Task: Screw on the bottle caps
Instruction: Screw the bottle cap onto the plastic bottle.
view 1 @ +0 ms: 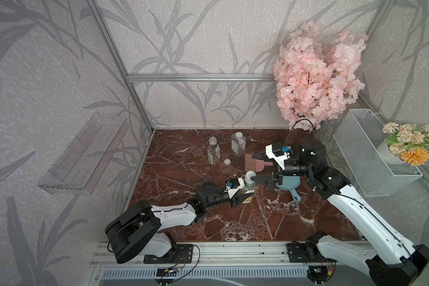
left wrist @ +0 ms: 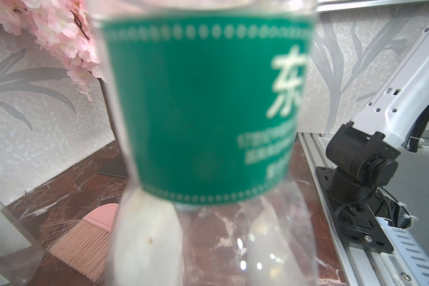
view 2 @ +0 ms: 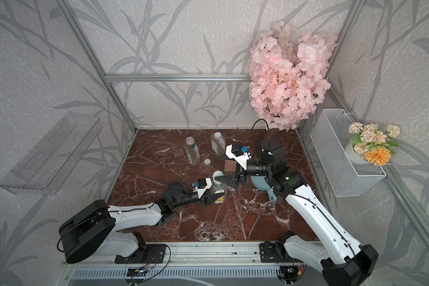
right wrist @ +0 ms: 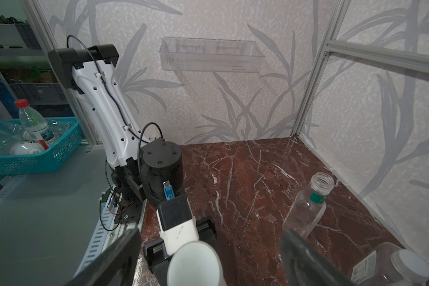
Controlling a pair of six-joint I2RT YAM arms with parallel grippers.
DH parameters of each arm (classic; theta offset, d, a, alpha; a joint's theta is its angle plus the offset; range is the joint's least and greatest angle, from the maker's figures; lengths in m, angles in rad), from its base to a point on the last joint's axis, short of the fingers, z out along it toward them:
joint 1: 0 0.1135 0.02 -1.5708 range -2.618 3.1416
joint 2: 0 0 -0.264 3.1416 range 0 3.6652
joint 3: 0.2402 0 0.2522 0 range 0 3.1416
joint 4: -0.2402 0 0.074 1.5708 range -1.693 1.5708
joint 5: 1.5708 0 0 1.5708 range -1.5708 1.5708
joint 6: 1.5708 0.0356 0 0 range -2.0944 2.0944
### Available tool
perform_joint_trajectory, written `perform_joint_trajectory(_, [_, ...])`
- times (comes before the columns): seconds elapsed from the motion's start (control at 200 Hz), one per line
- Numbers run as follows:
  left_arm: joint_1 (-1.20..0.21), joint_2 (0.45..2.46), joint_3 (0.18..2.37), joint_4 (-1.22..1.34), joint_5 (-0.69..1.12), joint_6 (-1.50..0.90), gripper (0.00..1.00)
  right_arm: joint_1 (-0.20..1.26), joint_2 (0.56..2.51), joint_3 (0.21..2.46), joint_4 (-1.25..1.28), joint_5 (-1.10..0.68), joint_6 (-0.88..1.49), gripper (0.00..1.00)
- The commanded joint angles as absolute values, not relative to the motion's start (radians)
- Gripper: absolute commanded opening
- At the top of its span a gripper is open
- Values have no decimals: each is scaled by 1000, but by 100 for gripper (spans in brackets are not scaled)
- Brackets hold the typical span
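Now left jaws pinch green-label bottle (left wrist: 208, 111); right jaws spread, white cap (right wrist: 194, 263) between them.

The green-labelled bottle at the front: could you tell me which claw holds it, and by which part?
The left claw grips the bottle by its lower body, below the green label. The right claw is open either side of its cap, holding nothing.
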State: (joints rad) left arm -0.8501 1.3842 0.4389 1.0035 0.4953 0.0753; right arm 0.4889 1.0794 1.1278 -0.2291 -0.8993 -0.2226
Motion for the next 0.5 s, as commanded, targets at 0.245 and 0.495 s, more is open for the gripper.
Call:
perform_joint_trajectory(0.245, [-853,1390,458,1038,496,77,20,503,1120,1135,-193,-753,-209,91])
perform_joint_trajectory(0.495, [-853,1393,463,1037,498,77,20,516,1146,1135,-248,-708,-255,90])
